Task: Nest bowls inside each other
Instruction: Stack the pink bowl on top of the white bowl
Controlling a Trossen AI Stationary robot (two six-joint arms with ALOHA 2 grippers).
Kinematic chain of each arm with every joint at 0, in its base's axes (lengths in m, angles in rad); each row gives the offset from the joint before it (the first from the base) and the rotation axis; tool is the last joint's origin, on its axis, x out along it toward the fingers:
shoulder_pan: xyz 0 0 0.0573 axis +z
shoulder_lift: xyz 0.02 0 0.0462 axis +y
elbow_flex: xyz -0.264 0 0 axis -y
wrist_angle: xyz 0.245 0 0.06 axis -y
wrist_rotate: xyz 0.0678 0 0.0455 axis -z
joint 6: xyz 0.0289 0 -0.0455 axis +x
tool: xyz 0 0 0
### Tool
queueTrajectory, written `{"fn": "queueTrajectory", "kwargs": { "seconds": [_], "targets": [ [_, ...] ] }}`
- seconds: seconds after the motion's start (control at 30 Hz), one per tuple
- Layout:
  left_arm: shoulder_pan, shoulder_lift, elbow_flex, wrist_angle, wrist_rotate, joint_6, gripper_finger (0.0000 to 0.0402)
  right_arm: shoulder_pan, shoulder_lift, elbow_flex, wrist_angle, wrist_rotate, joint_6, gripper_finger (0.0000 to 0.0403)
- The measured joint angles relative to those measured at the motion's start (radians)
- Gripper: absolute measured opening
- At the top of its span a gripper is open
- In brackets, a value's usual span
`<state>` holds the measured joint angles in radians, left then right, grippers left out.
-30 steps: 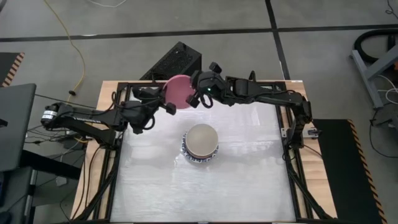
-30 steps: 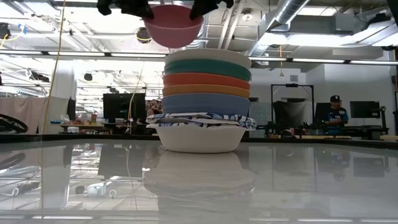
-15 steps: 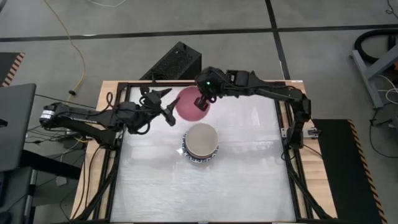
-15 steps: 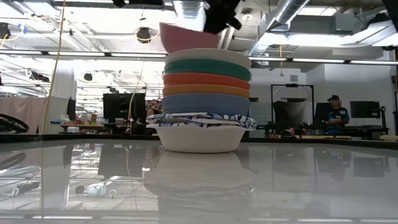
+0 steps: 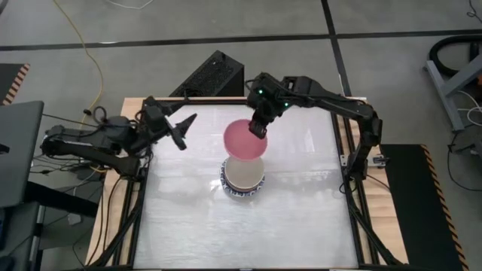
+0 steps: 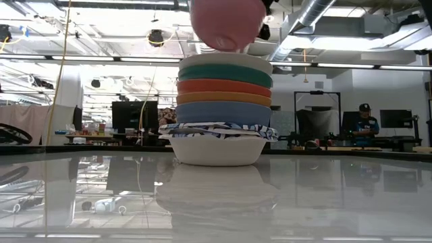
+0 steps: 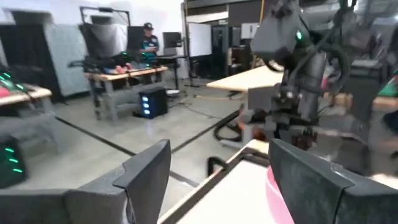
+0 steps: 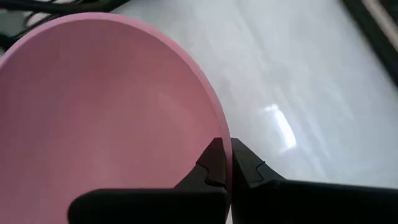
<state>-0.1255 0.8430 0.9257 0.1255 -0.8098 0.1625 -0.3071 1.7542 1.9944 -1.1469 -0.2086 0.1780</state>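
Observation:
A stack of nested bowls stands on the white table by its bottom white bowl, with a cream bowl on top. The pink bowl hangs just over the stack's far side, also seen high in the low view. My right gripper is shut on its far rim. My left gripper is open with nothing between its fingers, left of the pink bowl, and points toward it and the right arm. My right gripper pinches the pink bowl's rim on the bowl's far side, one finger inside the bowl and the other outside. The fingers slant down from the far side. The bowl is lifted clear, mouth up and a little tilted, above the stack.
A black box sits beyond the table's far edge and a dark panel stands to the left. The black frame runs along the table's sides. A person is far back in the room.
My left gripper has opened, let go of the pink bowl and drawn back toward the table's left edge, rising a little. My right gripper has carried the bowl from the far edge toward the stack and tipped downward, so the bowl has turned mouth up.

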Motion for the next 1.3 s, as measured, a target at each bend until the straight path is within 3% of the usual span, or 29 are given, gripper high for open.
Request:
{"fn": "queueTrajectory", "kwargs": {
  "seconds": [0.37,0.83,1.3],
  "targets": [
    [0.001,-0.100,0.000,-0.283,0.039,-0.252,0.0261,0.049,0.002,-0.114,0.085,-0.061,0.032,0.0007],
    [0.001,-0.097,0.000,-0.340,0.038,-0.273,0.0261,0.094,0.002,-0.261,0.174,-0.071,0.058,0.0007],
    [0.001,-0.097,0.000,-0.359,0.016,-0.307,0.0261,0.115,0.001,-0.264,0.176,-0.023,0.025,0.0008]
  ]
}}
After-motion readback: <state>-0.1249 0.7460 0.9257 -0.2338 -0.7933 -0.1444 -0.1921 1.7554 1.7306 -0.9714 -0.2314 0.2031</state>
